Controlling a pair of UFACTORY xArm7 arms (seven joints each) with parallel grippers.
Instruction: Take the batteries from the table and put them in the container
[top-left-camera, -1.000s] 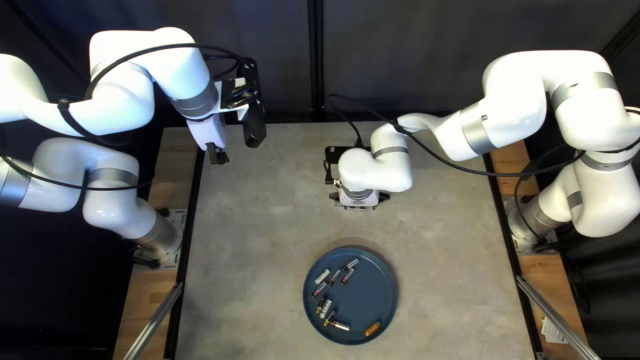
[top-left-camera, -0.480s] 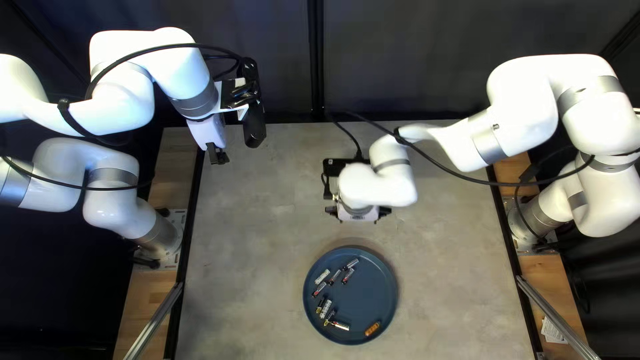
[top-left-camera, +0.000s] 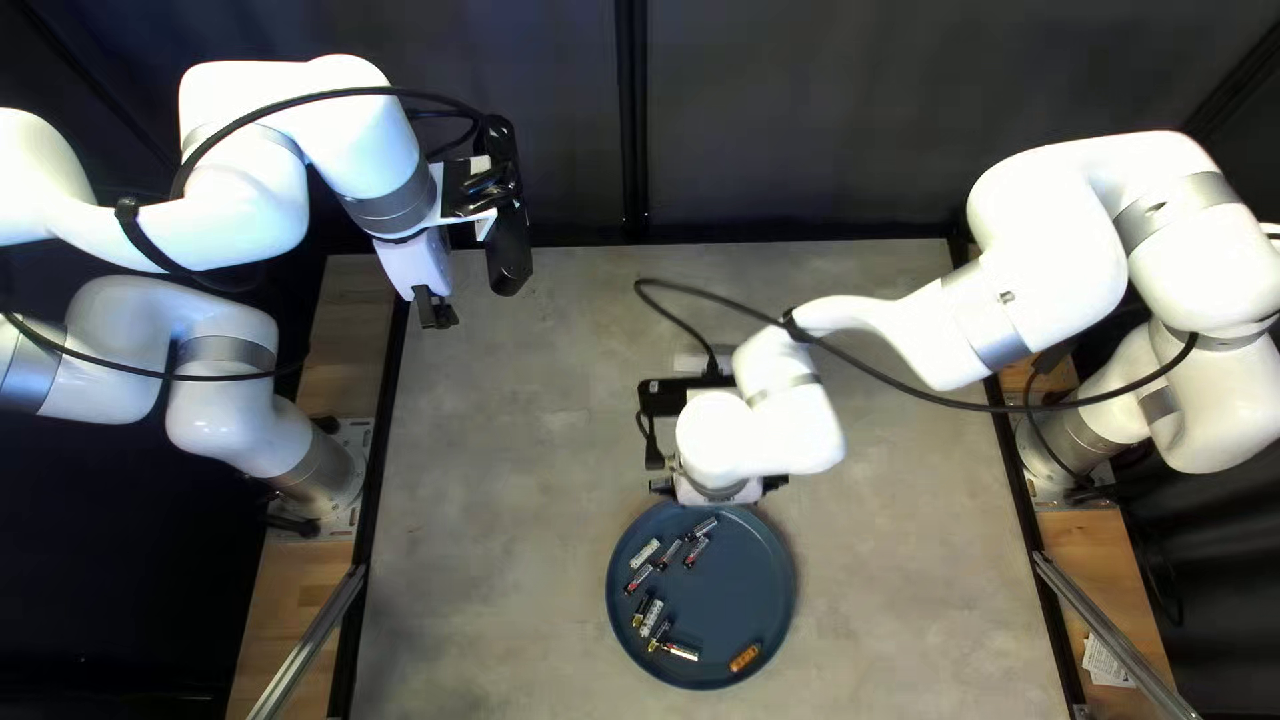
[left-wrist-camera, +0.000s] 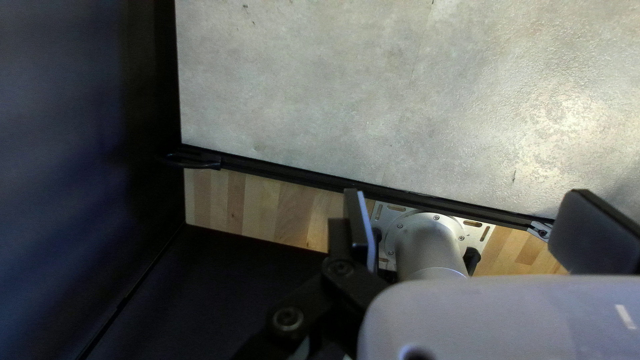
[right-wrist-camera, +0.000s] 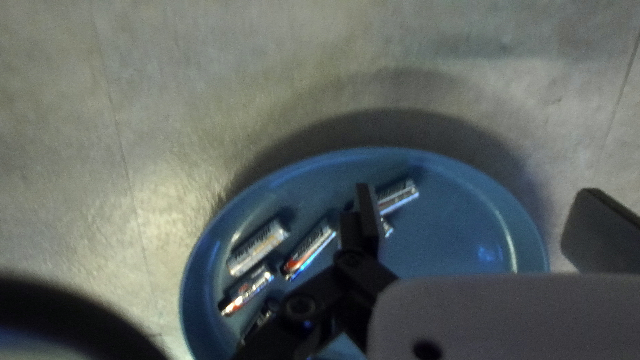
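Small cylindrical metal-cased batteries are lying flat on a round, glossy blue plate, showing silver, white, dark and red casings; one orange cylindrical battery is standing out by colour. Five are gathering toward the plate's far left part, four are clustering at its near left, and the orange one is lying apart at its near right.

Relative to the fingers: the right gripper, with its two flat black fingers, is hanging at the plate's far edge. In the right wrist view these fingers are standing wide apart and released. One is partly covering a pair of batteries, and the others in sight are lying to the outer side of that same finger; the opposite finger is reaching past the plate's rim. None is being grasped. The height of the fingers above the plate is not showing clearly.

The left gripper, likewise black-fingered, is hanging over the far left corner of the grey stone-look tabletop, well apart from the plate. Its fingers are also standing spread and released, with the metal base of the left arm appearing below them.

Counted: ten batteries, nine mostly silver and dark and one orange, are resting on one plate; two grippers are hanging empty.
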